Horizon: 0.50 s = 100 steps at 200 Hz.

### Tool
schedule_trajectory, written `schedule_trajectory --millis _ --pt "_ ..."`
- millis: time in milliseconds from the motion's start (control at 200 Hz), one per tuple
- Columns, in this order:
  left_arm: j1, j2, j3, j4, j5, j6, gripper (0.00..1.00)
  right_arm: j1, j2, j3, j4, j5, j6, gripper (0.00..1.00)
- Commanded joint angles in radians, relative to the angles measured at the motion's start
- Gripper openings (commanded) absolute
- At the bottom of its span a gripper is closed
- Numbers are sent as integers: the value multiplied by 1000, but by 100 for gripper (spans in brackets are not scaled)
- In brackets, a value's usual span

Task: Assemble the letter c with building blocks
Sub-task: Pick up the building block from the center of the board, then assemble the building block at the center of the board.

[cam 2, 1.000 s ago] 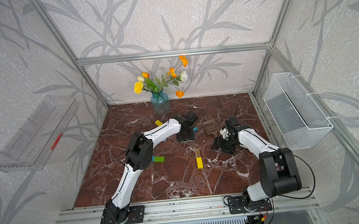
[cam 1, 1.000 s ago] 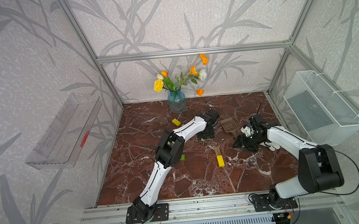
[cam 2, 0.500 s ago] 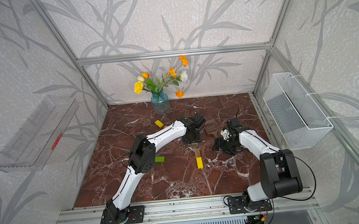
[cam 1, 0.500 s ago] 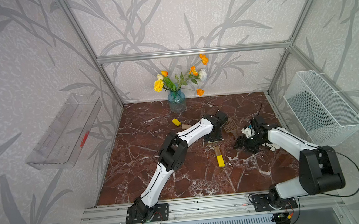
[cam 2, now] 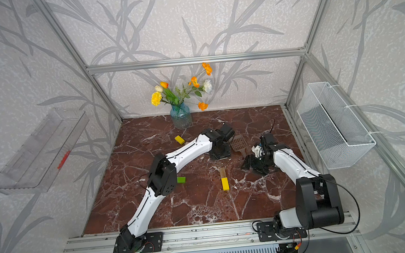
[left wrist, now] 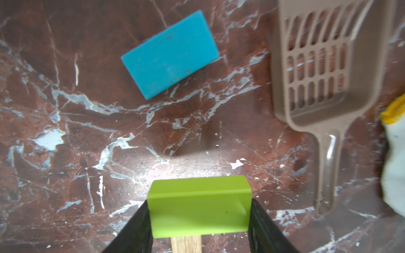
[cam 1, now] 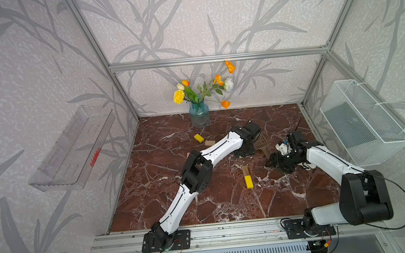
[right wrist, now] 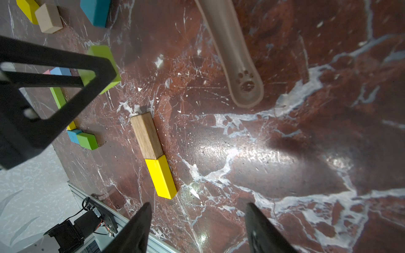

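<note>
My left gripper [left wrist: 198, 210] is shut on a lime green block [left wrist: 198, 206], its black fingers [left wrist: 138, 227] pressed on both ends. It hangs low over the marble, just behind a wood block [right wrist: 146, 137] and a yellow block [right wrist: 161, 176] laid end to end. That pair also shows in a top view, the wood block [cam 1: 245, 170] behind the yellow block [cam 1: 249, 182]. A blue block [left wrist: 169, 54] lies flat beyond the held one. My right gripper [right wrist: 198, 210] stands open and empty, to the right of the pair, and shows as the right gripper [cam 1: 274, 162] in a top view.
A brown slotted scoop [left wrist: 324, 65] lies between the two grippers. Loose yellow [cam 1: 198, 138] and tan [cam 1: 210, 142] blocks sit far left. A green block [cam 2: 181, 179] lies by the left elbow. A flower vase [cam 1: 199, 117] stands at the back and a wire basket [cam 1: 363, 123] hangs right.
My left arm has swung a little to the right, carrying the lime green block closer to the scoop and the wood block. The right arm has hardly moved.
</note>
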Motion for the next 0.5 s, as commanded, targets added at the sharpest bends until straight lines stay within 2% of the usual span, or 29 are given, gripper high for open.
schedule_trajectory --millis 0,495 --pt "-11 16 8 -46 -17 -12 50 -6 -20 -12 -12 -14 -20 67" --pt "-35 16 -22 -40 -13 -35 50 -9 -28 -13 -16 -21 -22 67"
